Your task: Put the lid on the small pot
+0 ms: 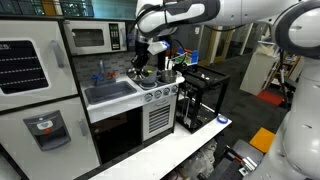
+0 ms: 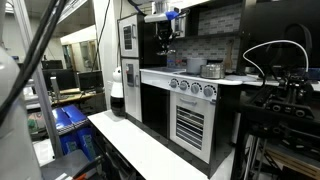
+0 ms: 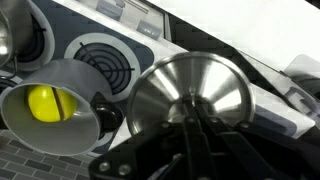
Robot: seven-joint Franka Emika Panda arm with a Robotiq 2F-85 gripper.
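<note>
In the wrist view my gripper (image 3: 190, 128) is shut on the knob of a round steel lid (image 3: 190, 88) and holds it above the toy stove. The small grey pot (image 3: 50, 118) stands to the left of the lid and is open. A yellow object (image 3: 42, 102) lies inside it. The lid is beside the pot, not over it. In both exterior views the gripper (image 1: 143, 62) (image 2: 166, 38) hangs above the stove top.
A spiral burner (image 3: 105, 62) lies in front of the pot. The toy kitchen has a sink (image 1: 110, 92), a microwave (image 1: 88, 38) and an oven front (image 2: 190, 125). More cookware (image 2: 211, 69) stands on the stove. A black frame (image 1: 200, 95) stands next to the kitchen.
</note>
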